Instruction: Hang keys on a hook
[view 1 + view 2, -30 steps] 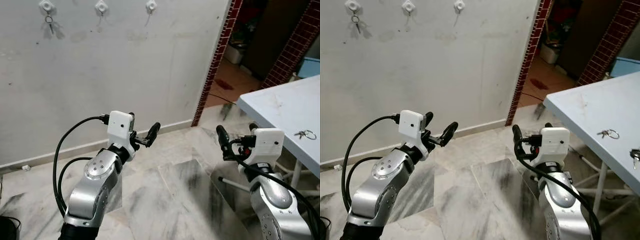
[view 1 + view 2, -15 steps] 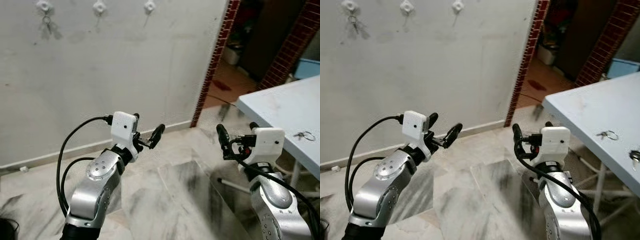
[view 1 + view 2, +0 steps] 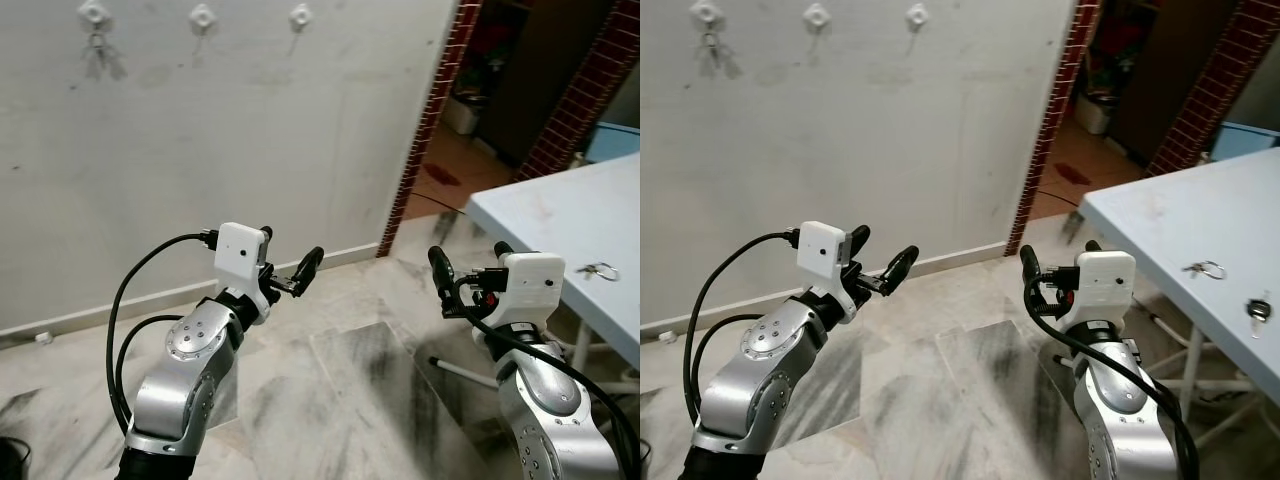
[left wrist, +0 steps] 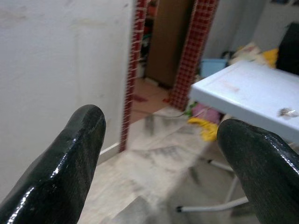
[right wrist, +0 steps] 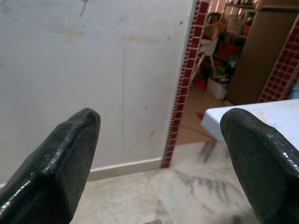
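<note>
Lying flat on the table, keys sit beyond both gaping, empty pincers.

Hooks on wall ahead-left; keys on table at right.

The keys on the table, at about 3 o'clock, are too small to count. A second key is just as unclear. The table runs off the right edge. Whatever hangs on the leftmost hook at 11 o'clock is blurred.
</note>
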### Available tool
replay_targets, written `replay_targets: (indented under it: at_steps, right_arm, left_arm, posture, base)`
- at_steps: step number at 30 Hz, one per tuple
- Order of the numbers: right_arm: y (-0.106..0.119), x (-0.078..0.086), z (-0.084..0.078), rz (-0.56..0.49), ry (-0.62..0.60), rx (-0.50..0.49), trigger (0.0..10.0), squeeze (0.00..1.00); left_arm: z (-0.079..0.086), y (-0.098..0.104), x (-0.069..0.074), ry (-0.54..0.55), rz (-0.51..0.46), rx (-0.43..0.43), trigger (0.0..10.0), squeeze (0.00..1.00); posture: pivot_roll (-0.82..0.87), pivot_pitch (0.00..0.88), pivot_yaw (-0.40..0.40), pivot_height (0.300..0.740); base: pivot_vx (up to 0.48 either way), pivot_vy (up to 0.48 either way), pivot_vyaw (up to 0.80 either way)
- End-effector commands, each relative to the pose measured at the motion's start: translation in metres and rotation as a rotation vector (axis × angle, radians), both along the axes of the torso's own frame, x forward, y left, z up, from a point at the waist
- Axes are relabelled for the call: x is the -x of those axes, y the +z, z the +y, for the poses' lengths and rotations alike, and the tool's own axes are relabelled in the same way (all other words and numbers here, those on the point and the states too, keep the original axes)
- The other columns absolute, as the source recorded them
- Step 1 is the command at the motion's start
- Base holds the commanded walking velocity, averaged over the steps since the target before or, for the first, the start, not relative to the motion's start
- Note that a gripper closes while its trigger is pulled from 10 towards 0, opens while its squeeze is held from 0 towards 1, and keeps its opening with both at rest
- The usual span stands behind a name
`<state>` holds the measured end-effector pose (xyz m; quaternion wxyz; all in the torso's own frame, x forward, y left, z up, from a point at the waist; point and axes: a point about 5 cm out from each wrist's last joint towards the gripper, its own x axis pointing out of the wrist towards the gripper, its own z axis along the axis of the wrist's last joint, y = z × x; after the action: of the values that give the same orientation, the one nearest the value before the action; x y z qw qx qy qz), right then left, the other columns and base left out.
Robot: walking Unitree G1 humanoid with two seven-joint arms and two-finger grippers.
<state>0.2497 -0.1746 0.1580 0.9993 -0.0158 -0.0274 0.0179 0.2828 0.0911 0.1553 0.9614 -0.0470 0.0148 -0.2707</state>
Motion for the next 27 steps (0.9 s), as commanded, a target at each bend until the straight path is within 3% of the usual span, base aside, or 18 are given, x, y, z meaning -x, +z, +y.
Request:
replay_targets:
  at_steps: [1, 18, 21, 27]
  right_arm:
    - [0.0009, -0.0007, 0.002, -0.008, 0.007, -0.001, 10.0, 0.0]
    - [-0.0001, -0.0008, 0.0027, -0.007, 0.005, 0.0, 10.0, 0.0]
    - [-0.0002, -0.0007, 0.0028, -0.007, 0.005, -0.001, 10.0, 0.0]
    - [-0.0009, -0.0019, 0.0035, -0.003, 0.008, -0.004, 10.0, 0.0]
  left_arm:
    - [0.005, 0.0028, -0.0005, 0.01, -0.013, -0.012, 10.0, 0.0]
    - [0.0059, 0.0036, -0.0003, 0.012, -0.018, -0.013, 10.0, 0.0]
    - [0.007, 0.0057, -0.0009, 0.026, -0.025, 0.025, 10.0, 0.0]
    - [0.0072, 0.0075, -0.0023, 0.032, -0.025, 0.021, 10.0, 0.0]
  posture:
    - [0.06, 0.012, -0.07, 0.74]
    - [0.06, 0.016, -0.065, 0.74]
    - [0.06, 0.016, -0.065, 0.74]
    - [0.06, 0.016, -0.068, 0.74]
  base:
    - [0.0, -0.337, 0.0]
    - [0.0, -0.352, 0.0]
    - [0.0, 0.0, 0.0]
    - [0.0, 0.0, 0.0]
